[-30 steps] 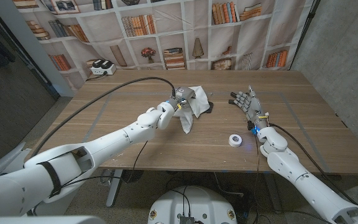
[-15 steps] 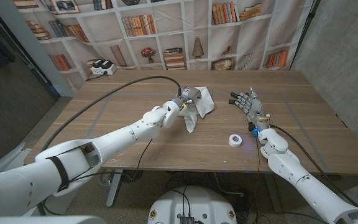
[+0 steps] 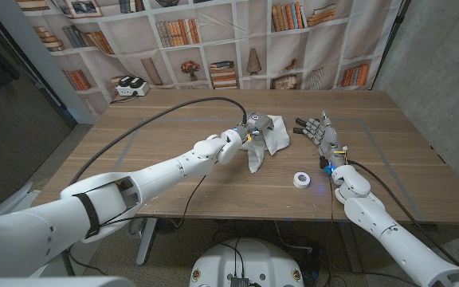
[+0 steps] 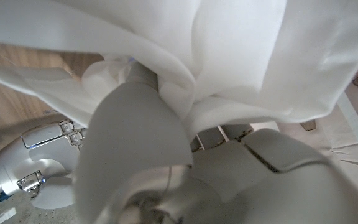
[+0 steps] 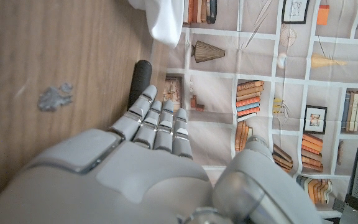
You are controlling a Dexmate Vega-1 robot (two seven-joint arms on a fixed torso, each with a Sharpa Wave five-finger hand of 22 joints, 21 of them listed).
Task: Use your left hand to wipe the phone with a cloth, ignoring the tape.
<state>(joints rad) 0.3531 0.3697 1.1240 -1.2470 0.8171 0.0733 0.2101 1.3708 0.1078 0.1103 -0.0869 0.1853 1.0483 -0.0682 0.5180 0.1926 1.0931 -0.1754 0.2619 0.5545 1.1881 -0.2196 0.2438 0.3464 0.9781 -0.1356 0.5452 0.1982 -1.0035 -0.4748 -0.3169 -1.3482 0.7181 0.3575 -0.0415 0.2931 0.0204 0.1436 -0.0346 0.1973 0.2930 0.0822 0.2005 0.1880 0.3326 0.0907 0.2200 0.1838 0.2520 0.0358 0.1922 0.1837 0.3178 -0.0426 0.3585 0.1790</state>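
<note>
Compared with a second ago, your left hand [image 3: 249, 131] has carried the cloth [image 3: 267, 139] toward the robot's right; the cloth now covers the spot where the phone showed, so you cannot tell the phone's exact position. Nearest you, the tape [image 3: 300, 180] lies on the table [image 3: 134, 167]. Beyond it, your left hand's fingers are clamped on the bunched cloth. Your right hand [image 3: 319, 133] stands on edge, fingers extended close together, holding nothing.

table [image 3: 158, 171] | bookshelf backdrop [image 3: 213, 40] behind | white charger [image 3: 131, 86] far-left corner
</note>
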